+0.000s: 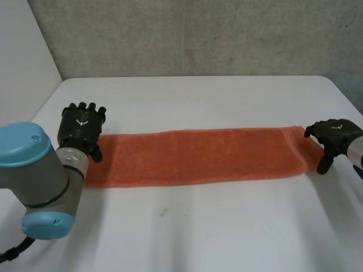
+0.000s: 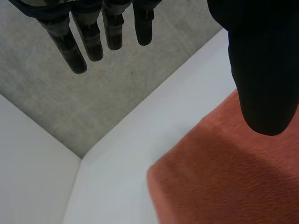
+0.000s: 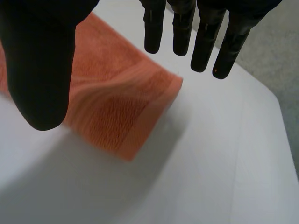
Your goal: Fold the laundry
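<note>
An orange towel lies flat on the white table as a long strip running left to right. My left hand hovers at the towel's left end, over its far corner. In the left wrist view its fingers hang straight, apart from the thumb, above the towel's corner, holding nothing. My right hand is at the towel's right end. In the right wrist view its fingers are straight over the towel's end, with nothing between them and the thumb.
The table's far edge meets a grey wall. A white panel stands along the table's left side. Bare table lies in front of the towel and behind it.
</note>
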### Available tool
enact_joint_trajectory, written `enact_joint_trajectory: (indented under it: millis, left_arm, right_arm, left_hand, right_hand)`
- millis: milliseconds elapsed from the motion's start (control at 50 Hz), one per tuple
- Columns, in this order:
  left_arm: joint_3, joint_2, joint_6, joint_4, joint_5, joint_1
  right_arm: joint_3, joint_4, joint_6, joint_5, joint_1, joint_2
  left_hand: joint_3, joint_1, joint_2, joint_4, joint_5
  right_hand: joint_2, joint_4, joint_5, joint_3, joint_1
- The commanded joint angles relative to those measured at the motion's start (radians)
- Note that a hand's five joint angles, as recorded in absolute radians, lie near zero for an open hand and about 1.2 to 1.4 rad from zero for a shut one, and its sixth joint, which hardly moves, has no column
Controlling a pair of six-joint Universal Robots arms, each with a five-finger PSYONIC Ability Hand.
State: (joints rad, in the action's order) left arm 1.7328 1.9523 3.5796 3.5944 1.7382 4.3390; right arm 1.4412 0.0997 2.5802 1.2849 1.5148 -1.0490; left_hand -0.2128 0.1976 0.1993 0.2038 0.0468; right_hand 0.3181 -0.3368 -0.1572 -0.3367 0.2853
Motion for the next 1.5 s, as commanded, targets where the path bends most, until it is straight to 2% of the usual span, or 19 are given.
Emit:
enact_joint_trajectory:
  millis: [20,80,160,200,320,540,560,640,720,780,820,860,880,1040,1120,1220,1300,1460,1500]
  left_arm:
    - [0.004,0.003,-0.044,0.001,0.0,-0.006]
    - [0.005,0.01,-0.045,0.001,0.0,-0.006]
    - [0.013,0.011,-0.045,0.003,0.0,-0.006]
    - [0.014,0.011,-0.045,0.006,0.0,-0.004]
    - [0.021,0.011,-0.045,0.021,0.0,-0.004]
    - [0.031,0.011,-0.045,0.023,0.0,-0.002]
    - [0.031,0.011,-0.045,0.023,0.0,-0.002]
    - [0.033,0.01,-0.045,0.023,0.0,-0.001]
    - [0.034,0.008,-0.045,0.023,0.0,-0.001]
    - [0.034,0.007,-0.045,0.021,0.0,0.001]
    - [0.036,0.005,-0.045,0.021,0.0,0.001]
    - [0.036,0.005,-0.045,0.021,0.0,0.001]
    - [0.036,0.004,-0.045,0.021,0.001,0.001]
    - [0.037,0.002,-0.045,0.02,0.001,-0.001]
    - [0.05,-0.003,-0.045,0.021,0.001,-0.001]
    - [0.053,-0.007,-0.045,0.021,0.001,-0.002]
    - [0.054,-0.007,-0.044,0.021,0.001,-0.004]
    - [0.053,-0.007,-0.044,0.021,0.001,-0.002]
    - [0.053,-0.007,-0.044,0.023,0.003,-0.001]
  right_arm:
    - [0.044,-0.092,-0.008,-0.05,-0.034,0.021]
    - [0.05,-0.129,-0.008,-0.071,-0.053,0.046]
    - [0.038,-0.159,-0.005,-0.09,-0.056,0.081]
    - [0.031,-0.17,-0.008,-0.098,-0.057,0.093]
    - [-0.005,-0.166,-0.008,-0.092,-0.067,0.148]
    - [-0.027,-0.141,-0.008,-0.085,-0.127,0.156]
    - [-0.021,-0.14,-0.008,-0.09,-0.128,0.156]
    - [-0.013,-0.138,-0.006,-0.096,-0.13,0.153]
    - [-0.01,-0.137,-0.006,-0.099,-0.13,0.155]
    - [-0.007,-0.138,-0.006,-0.102,-0.13,0.156]
    - [-0.01,-0.14,-0.008,-0.102,-0.128,0.156]
    - [-0.018,-0.14,-0.008,-0.101,-0.128,0.158]
    - [-0.027,-0.141,-0.008,-0.101,-0.131,0.159]
    - [-0.073,-0.144,-0.017,-0.027,-0.186,0.156]
    - [-0.142,-0.141,-0.075,0.118,-0.208,0.15]
    - [-0.183,-0.147,-0.172,0.206,-0.205,0.144]
    - [-0.194,-0.155,-0.178,0.185,-0.134,0.092]
    - [-0.209,-0.233,-0.137,0.122,0.204,0.034]
    - [-0.219,-0.264,-0.138,0.1,0.327,0.032]
  left_hand:
    - [0.038,-0.023,-0.025,-0.029,-0.047]
    - [0.038,-0.023,-0.025,-0.029,-0.047]
    - [0.038,-0.023,-0.025,-0.029,-0.047]
    - [0.038,-0.023,-0.025,-0.029,-0.047]
    - [0.038,-0.023,-0.025,-0.029,-0.047]
    - [0.038,-0.023,-0.025,-0.029,-0.047]
    - [0.038,-0.023,-0.025,-0.029,-0.047]
    - [0.038,-0.023,-0.025,-0.029,-0.047]
    - [0.038,-0.023,-0.025,-0.029,-0.047]
    - [0.038,-0.023,-0.025,-0.029,-0.047]
    - [0.038,-0.023,-0.025,-0.029,-0.047]
    - [0.038,-0.023,-0.025,-0.029,-0.047]
    - [0.038,-0.023,-0.025,-0.029,-0.047]
    - [0.038,-0.023,-0.025,-0.029,-0.047]
    - [0.038,-0.023,-0.025,-0.029,-0.047]
    - [0.038,-0.023,-0.025,-0.029,-0.047]
    - [0.038,-0.023,-0.025,-0.029,-0.047]
    - [0.038,-0.023,-0.025,-0.029,-0.047]
    - [0.038,-0.023,-0.025,-0.029,-0.047]
  right_hand:
    - [0.175,-0.156,-0.161,-0.156,0.208]
    - [0.21,-0.191,-0.196,-0.191,0.243]
    - [0.398,-0.379,-0.384,-0.379,0.43]
    - [0.667,-0.648,-0.653,-0.649,0.7]
    - [1.078,-1.059,-1.064,-1.059,1.111]
    - [1.078,-1.059,-1.064,-1.06,1.111]
    - [0.855,-0.837,-0.842,-0.837,0.888]
    - [0.514,-0.495,-0.5,-0.495,0.546]
    - [0.451,-0.432,-0.437,-0.432,0.484]
    - [0.483,-0.464,-0.469,-0.465,0.516]
    - [0.679,-0.66,-0.665,-0.66,0.712]
    - [1.024,-1.006,-1.011,-1.006,1.057]
    - [1.078,-1.059,-1.064,-1.059,1.11]
    - [1.078,-1.059,-1.064,-1.06,1.111]
    - [1.078,-1.059,-1.064,-1.06,1.111]
    - [1.078,-1.059,-1.064,-1.06,1.111]
    - [1.078,-1.059,-1.064,-1.06,1.111]
    - [1.078,-1.059,-1.064,-1.06,1.111]
    - [1.078,-1.059,-1.064,-1.06,1.111]
